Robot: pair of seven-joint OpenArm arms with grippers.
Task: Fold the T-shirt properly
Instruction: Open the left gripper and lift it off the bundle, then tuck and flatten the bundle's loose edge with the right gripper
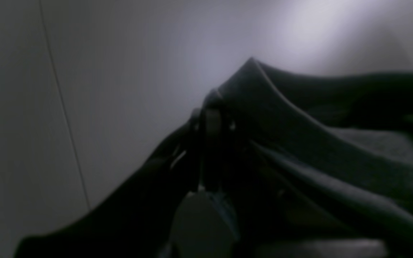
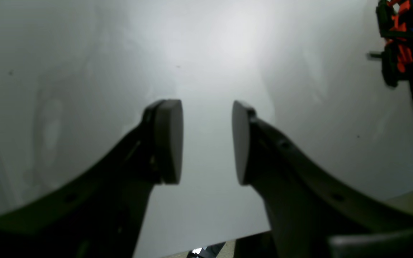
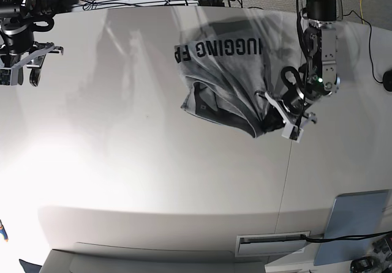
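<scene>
Far left of the base view, the right gripper hangs over the bare white table, jaws apart, holding nothing (2 pads clear in its wrist view). Mid-table lies the heather-grey cotton T-shirt with black block lettering, bunched and half lifted. At its right edge the left gripper is pinched tight on a fold. Judged: barely begun, no neat fold yet; spreading and folding remain.

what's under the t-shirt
The T-shirt lies bunched on the white table, one edge pinched by the left gripper. Whatever its folds cover is hidden.
</scene>
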